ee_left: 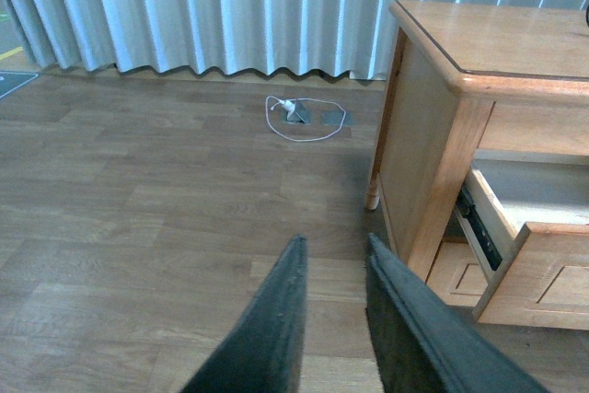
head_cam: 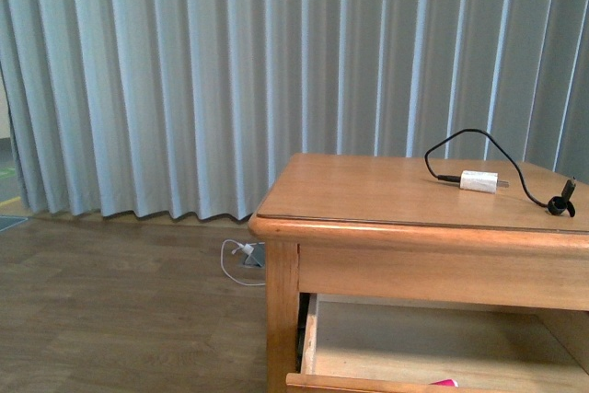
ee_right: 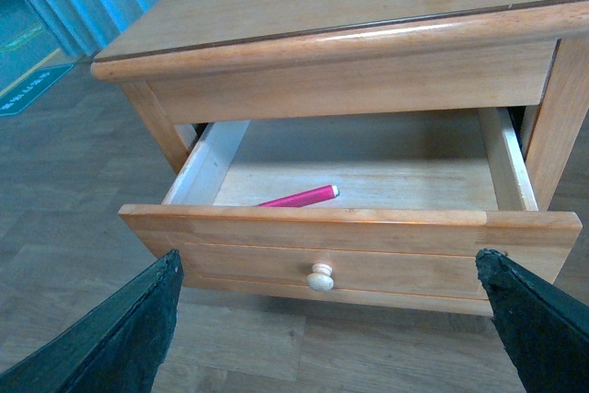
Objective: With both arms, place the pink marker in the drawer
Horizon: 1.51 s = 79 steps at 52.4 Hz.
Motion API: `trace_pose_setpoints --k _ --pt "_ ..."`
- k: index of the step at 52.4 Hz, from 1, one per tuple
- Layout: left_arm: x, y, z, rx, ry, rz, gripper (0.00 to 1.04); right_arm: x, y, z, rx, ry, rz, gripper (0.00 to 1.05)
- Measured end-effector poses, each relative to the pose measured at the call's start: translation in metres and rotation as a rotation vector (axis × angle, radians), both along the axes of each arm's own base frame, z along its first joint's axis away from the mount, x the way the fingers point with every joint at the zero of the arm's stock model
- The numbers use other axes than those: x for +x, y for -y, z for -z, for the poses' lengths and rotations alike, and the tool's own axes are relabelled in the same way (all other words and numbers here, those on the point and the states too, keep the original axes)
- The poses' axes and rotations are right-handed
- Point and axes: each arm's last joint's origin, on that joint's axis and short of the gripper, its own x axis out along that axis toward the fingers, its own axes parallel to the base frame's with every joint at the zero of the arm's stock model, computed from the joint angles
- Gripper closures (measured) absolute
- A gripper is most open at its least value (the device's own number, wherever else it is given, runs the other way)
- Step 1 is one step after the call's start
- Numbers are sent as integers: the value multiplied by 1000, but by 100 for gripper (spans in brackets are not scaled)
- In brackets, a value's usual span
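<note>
The pink marker (ee_right: 300, 197) lies flat on the floor of the open wooden drawer (ee_right: 350, 255), close behind its front panel; a pink tip shows in the front view (head_cam: 444, 382). The drawer is pulled out under the table top and has a round pale knob (ee_right: 320, 277). My right gripper (ee_right: 329, 269) is open wide and empty, in front of the drawer front, its fingers (ee_right: 129, 333) either side of the knob. My left gripper (ee_left: 333, 255) is partly open and empty, over the floor to the left of the table, apart from the drawer (ee_left: 534, 264).
A white charger plug (head_cam: 479, 180) with a black cable lies on the wooden table top (head_cam: 368, 192). A second drawer front (ee_left: 460, 273) sits below the open one. A white cable and floor socket (ee_left: 299, 114) lie on the wooden floor by the grey curtain (head_cam: 230, 71).
</note>
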Motion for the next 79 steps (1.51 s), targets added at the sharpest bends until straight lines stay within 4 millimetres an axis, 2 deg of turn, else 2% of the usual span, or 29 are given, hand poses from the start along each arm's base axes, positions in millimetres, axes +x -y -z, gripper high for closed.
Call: trace_pose_setpoints --k 5,13,36,53,63,68,72,79 --pt "0 -4 6 0 4 2 101 0 0 0 0 0 0 8" --pt "0 -14 14 5 5 -18 101 0 0 0 0 0 0 8" --pt "0 -15 32 4 11 -11 101 0 0 0 -1 0 0 8" --pt "-1 -15 31 7 26 -9 101 0 0 0 -1 0 0 8" --pt "-1 -15 31 7 26 -9 67 0 0 0 -1 0 0 8" --pt "-1 -15 31 7 26 -9 51 2 -2 -2 -117 37 159 8" --pt "-1 -15 31 7 26 -10 37 4 -3 1 -160 -30 167 8" --pt "-1 -15 31 7 26 -9 14 17 -5 6 -170 -190 53 8"
